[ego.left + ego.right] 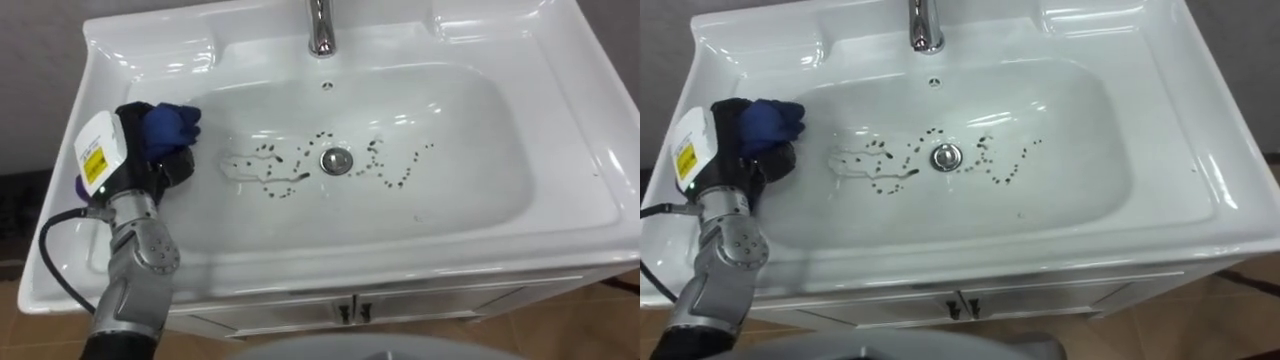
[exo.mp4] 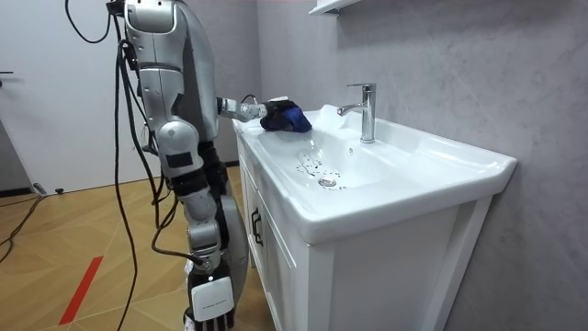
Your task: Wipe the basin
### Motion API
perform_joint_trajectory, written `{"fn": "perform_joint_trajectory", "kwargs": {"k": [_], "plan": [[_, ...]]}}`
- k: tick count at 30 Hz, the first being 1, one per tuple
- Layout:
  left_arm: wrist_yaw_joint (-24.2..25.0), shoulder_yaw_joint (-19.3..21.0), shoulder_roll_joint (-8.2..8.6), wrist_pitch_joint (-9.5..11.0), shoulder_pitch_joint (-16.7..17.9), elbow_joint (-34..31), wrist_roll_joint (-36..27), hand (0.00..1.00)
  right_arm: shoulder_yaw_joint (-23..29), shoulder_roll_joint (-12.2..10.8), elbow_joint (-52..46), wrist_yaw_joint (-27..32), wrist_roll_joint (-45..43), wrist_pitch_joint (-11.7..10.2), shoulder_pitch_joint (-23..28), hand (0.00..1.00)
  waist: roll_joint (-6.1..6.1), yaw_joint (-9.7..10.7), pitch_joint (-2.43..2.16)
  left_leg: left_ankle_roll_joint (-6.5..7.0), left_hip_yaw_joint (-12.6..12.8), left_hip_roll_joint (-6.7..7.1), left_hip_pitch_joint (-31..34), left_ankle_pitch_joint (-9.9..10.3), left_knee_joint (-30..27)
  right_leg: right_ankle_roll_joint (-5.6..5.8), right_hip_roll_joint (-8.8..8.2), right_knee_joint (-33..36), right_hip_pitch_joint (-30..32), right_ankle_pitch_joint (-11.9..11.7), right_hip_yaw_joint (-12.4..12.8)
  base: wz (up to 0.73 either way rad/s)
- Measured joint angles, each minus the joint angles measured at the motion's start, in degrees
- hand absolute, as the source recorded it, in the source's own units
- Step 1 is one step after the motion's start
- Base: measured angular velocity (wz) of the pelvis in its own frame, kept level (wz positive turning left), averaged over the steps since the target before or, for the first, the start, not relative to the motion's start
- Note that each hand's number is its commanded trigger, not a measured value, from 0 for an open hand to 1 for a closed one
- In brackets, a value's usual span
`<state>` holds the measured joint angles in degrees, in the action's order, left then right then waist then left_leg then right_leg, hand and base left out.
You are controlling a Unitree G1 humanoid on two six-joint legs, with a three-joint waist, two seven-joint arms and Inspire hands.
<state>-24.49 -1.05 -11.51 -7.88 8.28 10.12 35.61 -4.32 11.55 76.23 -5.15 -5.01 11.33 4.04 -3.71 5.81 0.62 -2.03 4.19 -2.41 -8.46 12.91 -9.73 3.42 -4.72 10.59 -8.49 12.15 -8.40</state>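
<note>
- Basin [image 1: 480,150]: dark specks [image 1: 290,185] ring the drain [image 1: 337,160] at frame centre.
- Left robot hand [image 1: 165,165], at frame left, is clenched round the cloth [image 1: 170,122].
- Risk: the bunched cloth may smear the specks or slip free.

Left hand [image 2: 272,103] with blue cloth [image 2: 292,119] above basin [image 2: 432,158]

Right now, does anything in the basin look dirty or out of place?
Yes. Dark specks lie scattered on the basin floor around the drain. The left hand holds a blue cloth at the basin's left side.
</note>
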Motion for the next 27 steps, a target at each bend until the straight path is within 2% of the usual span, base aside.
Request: {"fn": "perform_joint_trajectory", "kwargs": {"k": [2,4,8,13,16,19,23,27], "plan": [[1.77,-1.3,-0.8,-0.64,-0.7,-0.08,0.0,1.0,-0.06,0.32,0.06,-0.03,-0.05,-0.04,-0.15,0.0,-0.27,0.06,0.14,0.0,-0.02,0.0,0.31,0.0,-0.03,0.0,-0.02,0.01,0.31,0.0,0.04,0.0],[3.31,-1.67,-0.9,-0.65,-1.25,-0.09,0.08,1.0,-0.07,0.39,0.11,-0.04,-0.05,-0.07,-0.15,0.0,-0.27,0.05,0.19,0.01,0.0,0.0,0.38,-0.01,-0.06,0.0,-0.02,-0.02,0.4,0.0,0.17,0.0],[6.51,-2.49,-0.93,-0.93,-2.85,-0.23,1.68,1.0,-0.64,0.45,0.14,-0.05,-0.02,-0.3,-0.18,0.0,-0.25,0.05,0.16,0.01,0.15,0.03,0.56,-0.01,-0.25,0.02,-0.01,-0.05,0.65,0.01,0.5,0.0],[9.88,-4.24,-1.22,-1.64,-3.97,-1.84,1.63,1.0,-1.22,0.6,0.17,-0.11,-0.05,-0.88,-0.61,0.0,-0.36,0.19,-0.11,0.01,0.25,-0.02,1.52,-0.01,-1.18,-0.08,-0.04,0.39,1.31,-0.06,0.35,0.0],[11.04,-4.93,-1.25,-1.74,-4.39,-2.61,1.92,1.0,-1.22,0.82,0.17,0.07,-0.06,-1.56,-0.8,0.0,-0.02,0.21,0.02,0.01,0.37,-0.02,1.67,-0.01,-1.18,-0.09,-0.03,0.37,1.43,-0.08,0.33,0.0],[12.01,-4.94,-1.6,-2.06,-5.13,-2.62,4.68,1.0,-1.2,0.86,0.6,0.2,-0.14,-1.91,-1.0,0.0,0.15,0.12,0.13,0.01,0.55,-0.02,1.74,-0.01,-1.17,-0.09,-0.03,0.24,1.53,-0.09,0.4,0.0],[13.93,-4.95,-3.43,-3.34,-5.72,-5.38,8.61,1.0,-1.23,1.11,0.75,0.19,-0.07,-1.94,-0.86,0.0,-0.2,0.18,0.0,0.01,0.74,-0.01,1.81,-0.01,-1.18,-0.08,-0.02,0.1,1.64,-0.09,0.65,-0.01],[13.97,-4.91,-3.61,-3.55,-6.75,-7.25,12.92,1.0,-1.22,1.28,1.76,0.17,-0.1,-1.95,-0.9,0.0,-0.87,0.04,-0.13,0.01,0.74,-0.01,1.53,-0.01,-1.03,-0.08,-0.03,0.07,1.38,-0.09,0.66,0.0]]}}
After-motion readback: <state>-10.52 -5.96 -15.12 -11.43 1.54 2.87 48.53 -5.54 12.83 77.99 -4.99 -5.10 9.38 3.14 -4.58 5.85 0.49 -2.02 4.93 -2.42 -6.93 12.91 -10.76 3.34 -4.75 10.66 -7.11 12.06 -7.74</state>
